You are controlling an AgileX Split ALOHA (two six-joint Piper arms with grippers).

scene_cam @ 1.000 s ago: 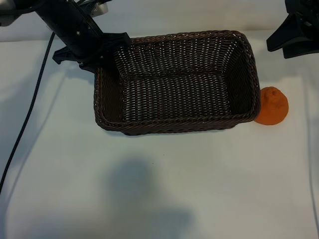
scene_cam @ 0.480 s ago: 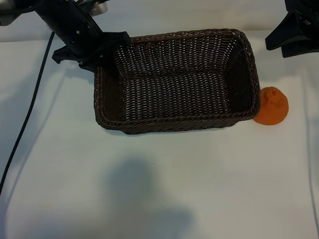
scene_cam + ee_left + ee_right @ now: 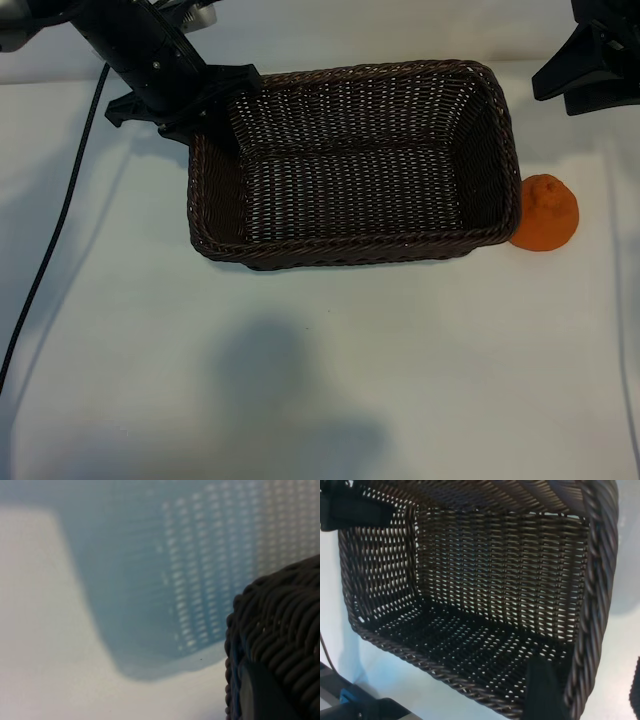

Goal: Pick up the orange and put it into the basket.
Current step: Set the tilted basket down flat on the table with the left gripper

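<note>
Item 1, the orange (image 3: 544, 212): on the desk (image 3: 330, 380), outside the basket, touching or just beside its short end wall, at about 3 o'clock from the basket's centre. Knob end up. Not held by anything.

Item 2, the basket (image 3: 352, 250): dark wicker, open side up, nothing inside it.

Item 3, my right tool (image 3: 585, 75): at about 1 o'clock from the orange, well above it and apart, jaws standing moderately wide with nothing between them. My judgement: to do the pick well I should bring it straight over the orange, approach from the side away from the basket wall so a finger does not snag the rim, and close across the round body below the knob.

Item 4, my left tool (image 3: 205, 115): at the basket's 10 o'clock corner, narrowed on the rim, holding the basket steady.

Change since the earlier frame: none I can see; orange, basket and both tools keep their places.
</note>
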